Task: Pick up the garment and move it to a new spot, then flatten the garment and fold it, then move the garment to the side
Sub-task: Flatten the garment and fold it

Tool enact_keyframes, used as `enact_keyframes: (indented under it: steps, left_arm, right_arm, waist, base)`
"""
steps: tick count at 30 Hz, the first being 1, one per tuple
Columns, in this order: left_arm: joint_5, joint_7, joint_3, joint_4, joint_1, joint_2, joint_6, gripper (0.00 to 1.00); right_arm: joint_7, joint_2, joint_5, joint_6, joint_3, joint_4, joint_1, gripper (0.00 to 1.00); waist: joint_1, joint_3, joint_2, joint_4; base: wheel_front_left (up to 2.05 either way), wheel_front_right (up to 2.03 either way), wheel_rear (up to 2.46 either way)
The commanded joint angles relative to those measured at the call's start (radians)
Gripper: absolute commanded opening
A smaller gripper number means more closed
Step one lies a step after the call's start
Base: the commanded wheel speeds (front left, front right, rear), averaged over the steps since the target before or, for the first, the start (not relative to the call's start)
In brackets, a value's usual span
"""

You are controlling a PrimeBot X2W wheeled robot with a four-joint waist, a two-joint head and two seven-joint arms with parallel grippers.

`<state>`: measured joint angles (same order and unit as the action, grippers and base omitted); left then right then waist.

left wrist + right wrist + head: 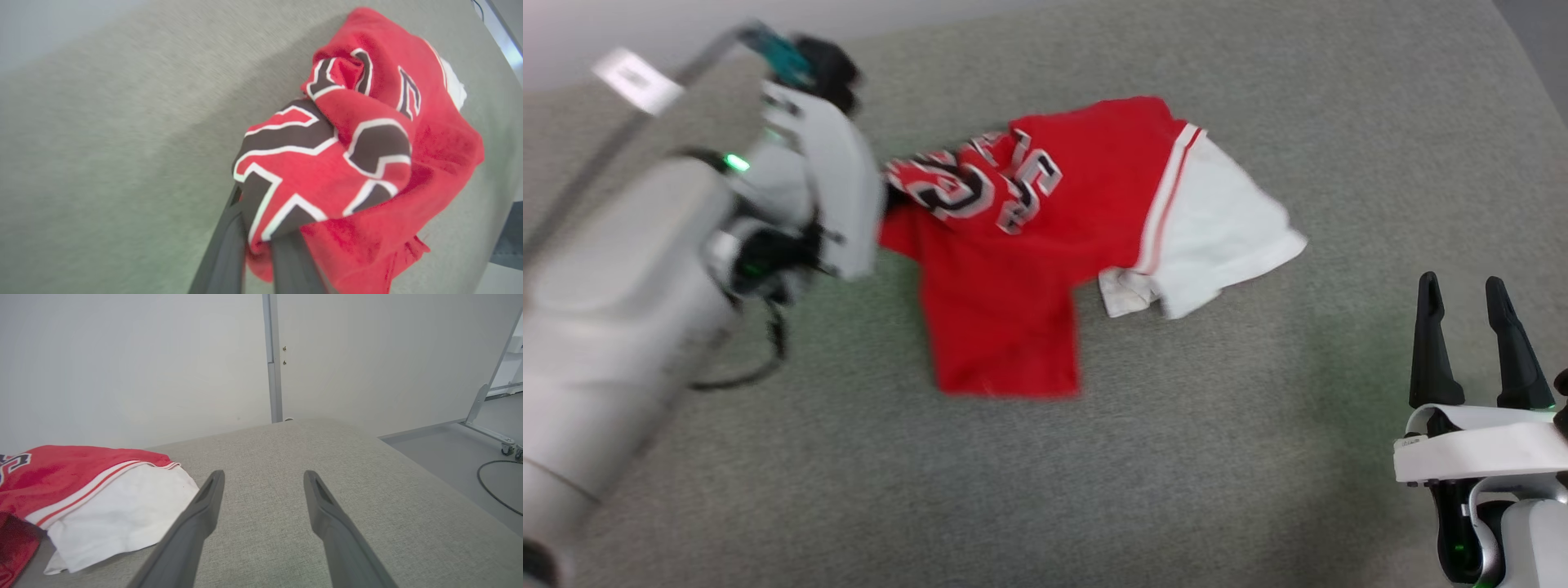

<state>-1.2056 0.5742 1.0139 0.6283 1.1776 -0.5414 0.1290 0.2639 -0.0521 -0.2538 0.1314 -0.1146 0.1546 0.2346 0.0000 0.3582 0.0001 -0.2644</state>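
1. The counter (1258,457) has a grey woven cloth top that takes up most of the head view, from the lower edge to the upper right corner.
2. A red shirt (1029,269) lies crumpled on it, just above the middle of the frame.
3. The shirt's white part (1217,237), edged with red and white stripes, spreads flat to the right.
4. Its black, white-outlined lettering (976,184) is bunched at the upper left of the heap.
5. A plain red flap reaches down toward the frame's centre.
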Motion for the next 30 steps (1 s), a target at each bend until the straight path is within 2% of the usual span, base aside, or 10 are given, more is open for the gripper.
enact_keyframes:
  steps: [1,5,9,14,20,26,27,28,29,30]
  left_arm:
    - [0.015,-0.015,0.006,0.002,0.028,-0.028,0.002,0.00]
    - [0.137,-0.081,0.070,0.001,0.114,-0.107,0.002,0.00]
    - [0.312,-0.205,0.172,-0.036,0.184,-0.120,0.002,0.00]
    - [0.398,-0.303,0.251,-0.153,0.113,-0.012,0.002,0.00]
    - [0.375,-0.278,0.268,-0.269,-0.064,0.138,0.001,0.00]
    - [0.374,-0.223,0.266,-0.348,-0.172,0.158,0.000,0.00]
    - [0.363,-0.222,0.266,-0.347,-0.175,0.154,0.000,0.11]
    - [0.354,-0.219,0.266,-0.346,-0.175,0.146,0.000,0.42]
    - [0.337,-0.216,0.266,-0.347,-0.174,0.136,0.000,0.78]
    - [0.306,-0.214,0.266,-0.350,-0.169,0.126,0.000,1.00]
  right_arm:
    - [0.001,0.001,0.005,-0.001,0.002,0.000,-0.008,1.00]
    - [0.001,0.002,0.010,-0.001,0.009,-0.002,-0.012,1.00]
    - [0.001,0.001,0.018,-0.001,0.016,-0.002,-0.005,1.00]
    - [0.001,0.001,0.020,-0.001,0.014,-0.010,-0.013,1.00]
    - [0.001,0.001,0.011,-0.001,0.023,-0.012,-0.004,1.00]
    - [0.001,0.002,-0.001,-0.001,0.028,-0.003,0.006,1.00]
    - [0.001,0.002,-0.002,-0.001,0.027,-0.003,0.005,1.00]
    - [0.001,0.002,-0.003,-0.001,0.027,-0.002,0.005,1.00]
    - [0.001,0.002,-0.004,-0.001,0.027,-0.001,0.004,1.00]
    - [0.001,0.002,-0.004,-0.001,0.026,0.000,0.003,1.00]
  waist:
    - [0.0000,-0.027,-0.0001,0.035]
    - [0.0000,-0.040,-0.0001,0.066]
    - [0.0000,-0.045,-0.0001,0.083]
    - [0.0000,-0.048,-0.0001,0.095]
    - [0.0000,-0.033,-0.0001,0.086]
    - [0.0000,-0.020,-0.0001,0.070]
    - [0.0000,-0.020,-0.0001,0.070]
    - [0.0000,-0.019,-0.0001,0.070]
    - [0.0000,-0.020,-0.0001,0.070]
    - [0.0000,-0.020,-0.0001,0.071]
  base:
    - [0.00,0.00,0.00]
    - [0.00,0.00,0.00]
    - [0.00,0.00,0.00]
    - [0.00,0.00,0.00]
    - [0.00,0.00,0.00]
    - [0.00,0.00,0.00]
    - [0.00,0.00,0.00]
    - [0.00,0.00,0.00]
    - [0.00,0.00,0.00]
    - [0.00,0.00,0.00]
